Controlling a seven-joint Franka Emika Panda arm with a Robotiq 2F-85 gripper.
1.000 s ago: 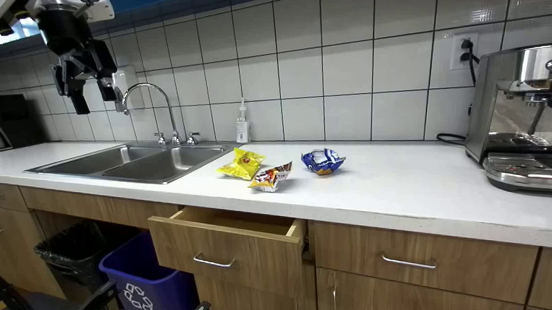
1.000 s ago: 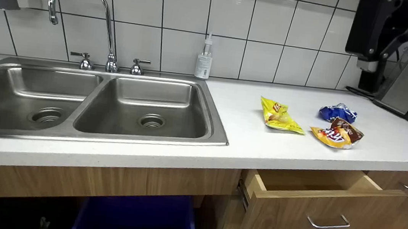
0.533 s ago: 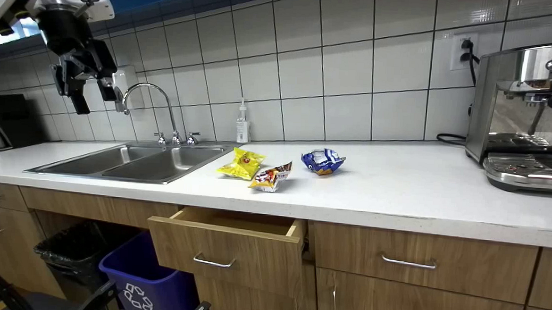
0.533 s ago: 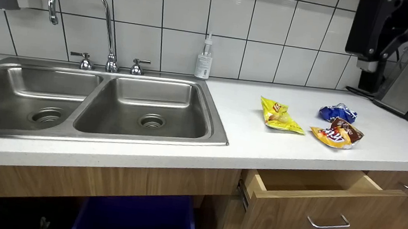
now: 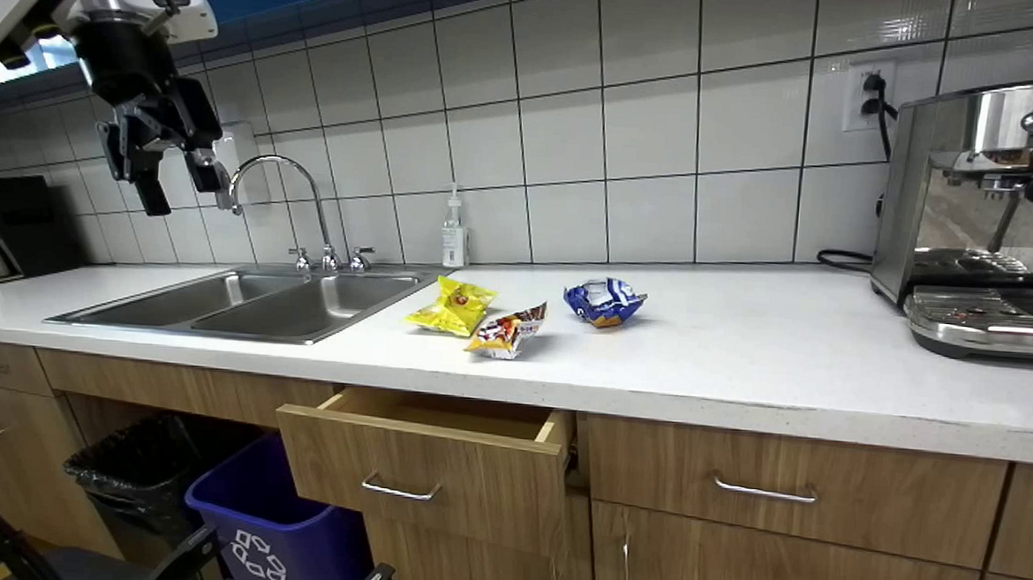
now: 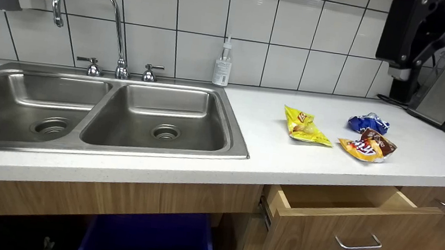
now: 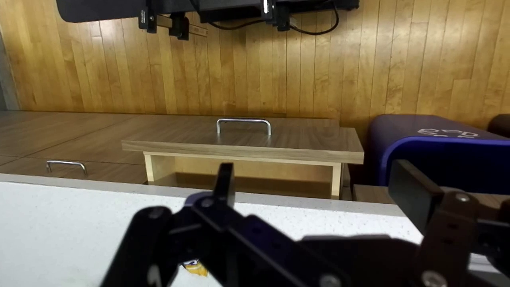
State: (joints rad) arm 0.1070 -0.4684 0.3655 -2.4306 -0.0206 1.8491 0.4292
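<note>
My gripper (image 5: 184, 191) hangs high above the counter, jaws wide apart and nothing between them. In the wrist view the gripper (image 7: 312, 171) stands over the counter's front edge and the pulled-out drawer (image 7: 255, 149). On the counter lie a yellow chip bag (image 6: 306, 128), an orange and brown candy bag (image 6: 364, 149) and a crumpled blue wrapper (image 6: 367, 124). All three also show in an exterior view: yellow bag (image 5: 454, 307), candy bag (image 5: 504, 333), blue wrapper (image 5: 580, 300). Only an orange scrap of packaging (image 7: 197, 269) peeks out beside a finger in the wrist view.
A double sink (image 6: 237, 143) with a tall faucet (image 6: 121, 42) and a pump bottle (image 6: 222, 68) line the back. An espresso machine (image 5: 998, 218) stands on the counter. Below are a blue recycling bin (image 5: 283, 525) and a black-lined bin (image 5: 131, 473).
My gripper has shifted very slightly in the last half second, its jaws still wide apart. The bags, the wrapper and the drawer have not moved.
</note>
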